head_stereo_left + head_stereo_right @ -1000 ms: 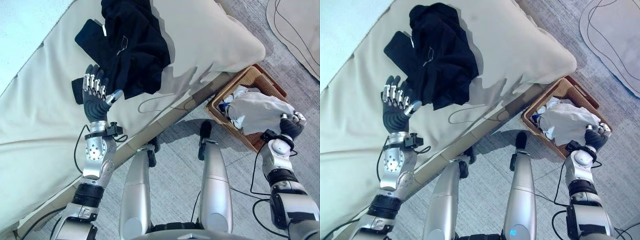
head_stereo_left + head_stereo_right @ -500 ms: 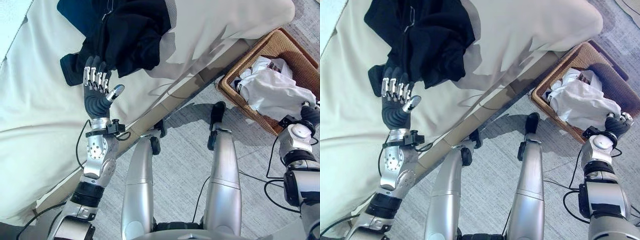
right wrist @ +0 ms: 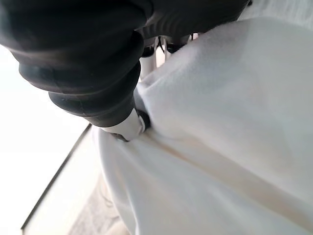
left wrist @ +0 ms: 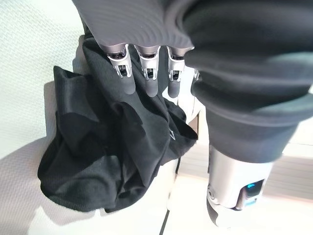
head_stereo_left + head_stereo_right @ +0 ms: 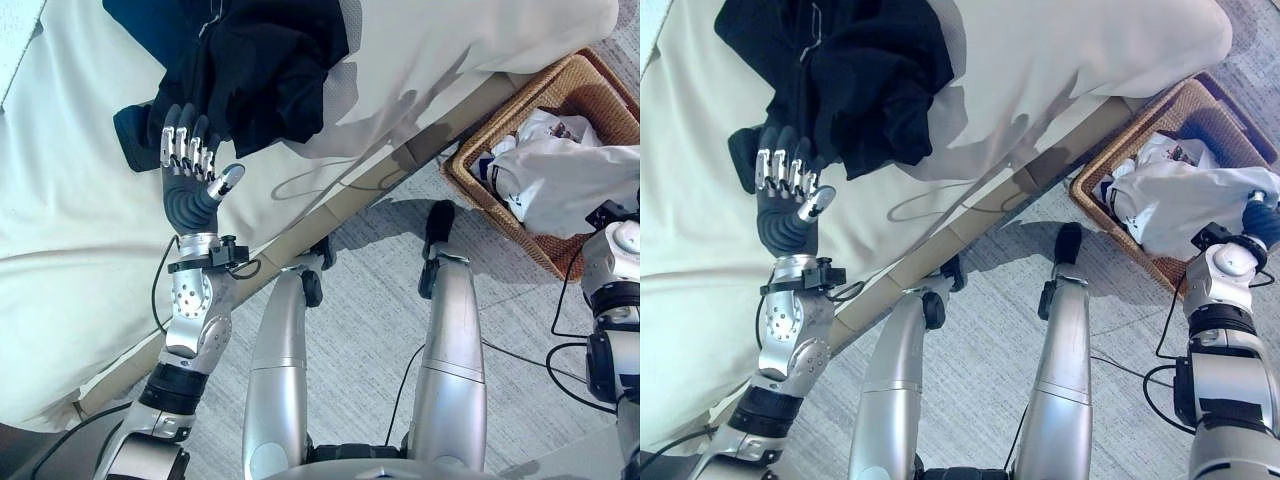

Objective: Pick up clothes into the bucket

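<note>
The crumpled black cotton garment lay heaped on the cream padded mattress, left hand beside its near edge, fingers straight and spread. Soft, light, floppy; I'd bunch a thick fold. Right hand touched white cloth in the woven wicker basket, fingers hidden.
</note>
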You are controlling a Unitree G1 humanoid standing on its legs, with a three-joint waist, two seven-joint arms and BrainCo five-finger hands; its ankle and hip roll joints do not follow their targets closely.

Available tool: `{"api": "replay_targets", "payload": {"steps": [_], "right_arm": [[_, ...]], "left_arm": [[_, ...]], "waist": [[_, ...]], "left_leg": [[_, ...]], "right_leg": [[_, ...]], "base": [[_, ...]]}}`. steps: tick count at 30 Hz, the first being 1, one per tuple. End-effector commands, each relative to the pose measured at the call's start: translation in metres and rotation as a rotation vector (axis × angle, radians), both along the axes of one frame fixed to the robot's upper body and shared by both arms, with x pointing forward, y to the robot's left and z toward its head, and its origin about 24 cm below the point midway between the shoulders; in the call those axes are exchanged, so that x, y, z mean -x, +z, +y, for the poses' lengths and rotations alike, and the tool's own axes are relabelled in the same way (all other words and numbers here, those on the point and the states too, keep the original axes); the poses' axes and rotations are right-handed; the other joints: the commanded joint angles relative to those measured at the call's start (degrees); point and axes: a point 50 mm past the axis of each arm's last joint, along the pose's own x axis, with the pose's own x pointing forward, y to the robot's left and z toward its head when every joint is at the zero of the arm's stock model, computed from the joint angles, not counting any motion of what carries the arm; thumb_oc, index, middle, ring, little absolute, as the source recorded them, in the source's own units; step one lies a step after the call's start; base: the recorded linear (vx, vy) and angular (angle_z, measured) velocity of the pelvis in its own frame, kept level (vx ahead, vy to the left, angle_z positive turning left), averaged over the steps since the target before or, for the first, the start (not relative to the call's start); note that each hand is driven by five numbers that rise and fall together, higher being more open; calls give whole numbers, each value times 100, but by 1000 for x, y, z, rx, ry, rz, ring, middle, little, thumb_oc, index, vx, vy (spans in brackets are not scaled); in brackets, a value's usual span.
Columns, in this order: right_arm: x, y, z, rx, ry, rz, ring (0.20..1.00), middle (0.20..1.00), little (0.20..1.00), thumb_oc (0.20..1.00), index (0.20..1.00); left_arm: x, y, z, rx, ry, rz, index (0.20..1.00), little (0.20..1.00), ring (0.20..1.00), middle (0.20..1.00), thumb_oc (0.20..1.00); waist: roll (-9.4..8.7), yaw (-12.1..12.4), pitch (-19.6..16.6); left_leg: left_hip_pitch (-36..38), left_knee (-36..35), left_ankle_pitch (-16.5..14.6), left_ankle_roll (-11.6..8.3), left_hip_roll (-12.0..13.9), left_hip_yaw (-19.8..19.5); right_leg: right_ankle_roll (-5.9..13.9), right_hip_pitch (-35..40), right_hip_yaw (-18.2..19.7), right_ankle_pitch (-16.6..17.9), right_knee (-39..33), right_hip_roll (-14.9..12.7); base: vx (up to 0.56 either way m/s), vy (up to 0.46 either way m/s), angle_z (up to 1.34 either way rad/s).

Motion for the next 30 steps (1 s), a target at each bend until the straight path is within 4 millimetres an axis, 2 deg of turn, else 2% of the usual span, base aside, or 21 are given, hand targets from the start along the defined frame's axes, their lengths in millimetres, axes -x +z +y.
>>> {"api": "replay_targets", "payload": {"steps": [1,4,8,12,18,19,20,25,30], "right_arm": [[2,-1,3,159,7,71,200,200,200,200,200],[-13,3,20,272,71,161,200,200,200,200,200],[-23,-1,29,306,91,250,200,200,200,200,200],[-34,-15,43,340,132,381,200,200,200,200,200],[-35,-28,46,302,141,437,203,203,203,203,203],[-34,-29,45,288,135,429,765,765,765,765,765],[-32,-30,45,275,125,423,1000,1000,1000,1000,1000],[-26,-37,37,238,83,425,1000,1000,1000,1000,1000],[-12,-54,27,132,29,417,1000,1000,1000,1000,1000]], "left_arm": [[17,7,12,82,32,-100,1000,1000,1000,1000,1000],[17,7,12,81,27,-100,1000,1000,1000,1000,1000],[16,7,10,81,23,-95,1000,1000,1000,1000,1000],[15,9,9,69,26,-101,1000,1000,1000,1000,1000],[13,10,8,64,31,-101,1000,1000,1000,1000,1000],[13,11,8,67,32,-102,1000,1000,1000,1000,1000],[13,11,9,68,34,-107,1000,1000,1000,1000,1000],[12,12,9,67,47,-107,1000,1000,1000,1000,1000],[9,10,9,72,55,-93,1000,1000,1000,1000,1000]], "waist": [[183,-168,-356],[185,-150,-379],[206,-94,-406],[232,-45,-441],[238,-17,-470],[233,-18,-475],[230,-26,-482],[189,-53,-524],[92,-103,-579]], "left_leg": [[-130,582,-684,12,24,-150],[-176,583,-661,16,33,-150],[-201,575,-650,15,28,-158],[-209,530,-622,13,32,-164],[-203,514,-621,18,18,-189],[-206,520,-623,19,18,-188],[-192,506,-620,20,24,-190],[-54,374,-608,13,45,-207],[285,70,-548,-19,78,-256]], "right_leg": [[184,58,153,38,38,-30],[167,32,141,40,42,-17],[161,9,123,39,45,-34],[154,3,96,24,48,-45],[145,18,57,-11,70,-41],[144,20,56,-13,71,-40],[148,33,46,-23,71,-45],[168,173,6,-4,-48,-43],[206,531,-112,23,-317,-71]], "base": [[-2,-15,-5],[-3,-28,-6],[1,-12,-3],[0,0,0],[8,-11,6],[15,-11,6],[17,-9,5],[0,0,0],[7,-13,-2]]}}
